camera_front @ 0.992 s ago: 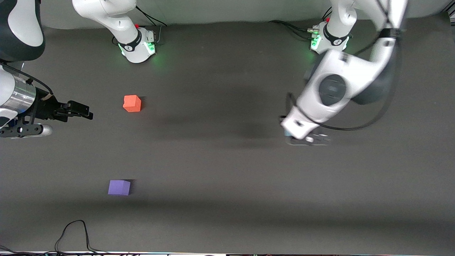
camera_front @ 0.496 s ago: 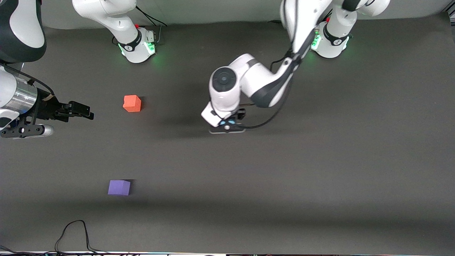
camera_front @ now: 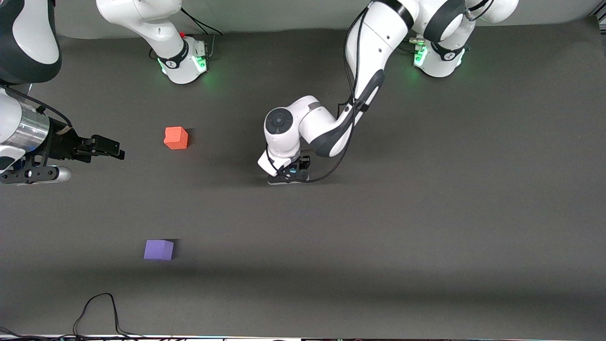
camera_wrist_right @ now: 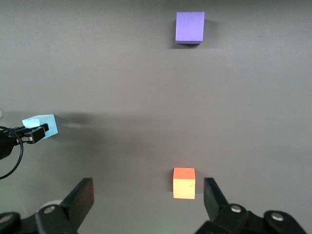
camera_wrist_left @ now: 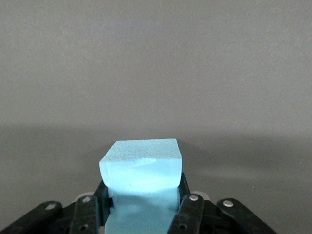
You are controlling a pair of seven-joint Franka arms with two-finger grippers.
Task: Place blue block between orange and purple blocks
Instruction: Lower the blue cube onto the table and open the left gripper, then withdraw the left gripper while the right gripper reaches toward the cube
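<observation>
My left gripper (camera_front: 294,169) is shut on the light blue block (camera_wrist_left: 141,163) and holds it over the middle of the dark mat. The block shows as a blue speck in the front view (camera_front: 294,168) and also in the right wrist view (camera_wrist_right: 44,125). The orange block (camera_front: 175,138) sits toward the right arm's end of the table. The purple block (camera_front: 158,249) lies nearer the front camera than the orange one. My right gripper (camera_front: 112,148) is open and empty, waiting in the air beside the orange block (camera_wrist_right: 184,183). The purple block (camera_wrist_right: 189,27) also shows in the right wrist view.
The two arm bases (camera_front: 183,59) (camera_front: 438,57) stand at the table's edge farthest from the front camera. A black cable (camera_front: 102,305) loops at the edge nearest that camera.
My left arm has swung from the left arm's end of the table toward the middle, carrying the blue block. The right arm and the orange and purple blocks have not moved.
</observation>
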